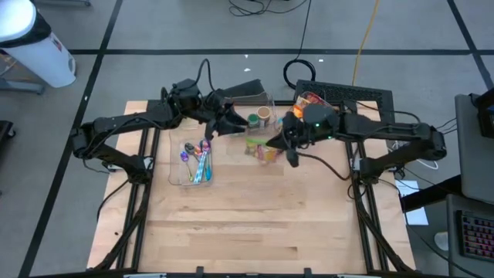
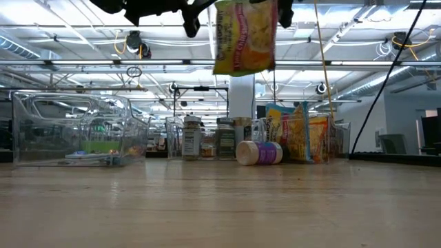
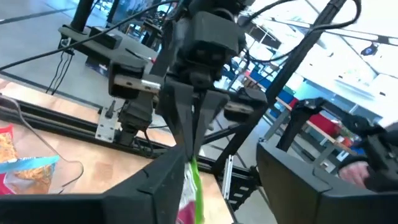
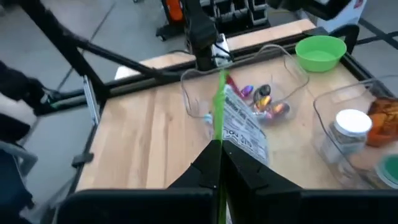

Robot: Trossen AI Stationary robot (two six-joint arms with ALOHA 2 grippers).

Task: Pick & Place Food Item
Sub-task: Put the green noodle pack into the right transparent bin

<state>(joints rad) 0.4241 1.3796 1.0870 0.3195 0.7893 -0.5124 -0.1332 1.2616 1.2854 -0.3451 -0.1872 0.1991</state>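
Slippage is our worry: the right end effector (image 1: 272,144) pinches only the top edge of the food packet (image 2: 244,36), hanging below it above the worktop (image 1: 255,224) — the left end effector (image 1: 214,126), fingers parted, waits just beside.

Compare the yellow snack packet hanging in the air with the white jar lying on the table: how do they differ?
The yellow snack packet hangs clear above the wooden table, pinched at its top by the shut right gripper; the white jar rests on the table, gripped by nothing. The packet is flat and hangs upright; the jar is round and lies on its side. Both are food items.
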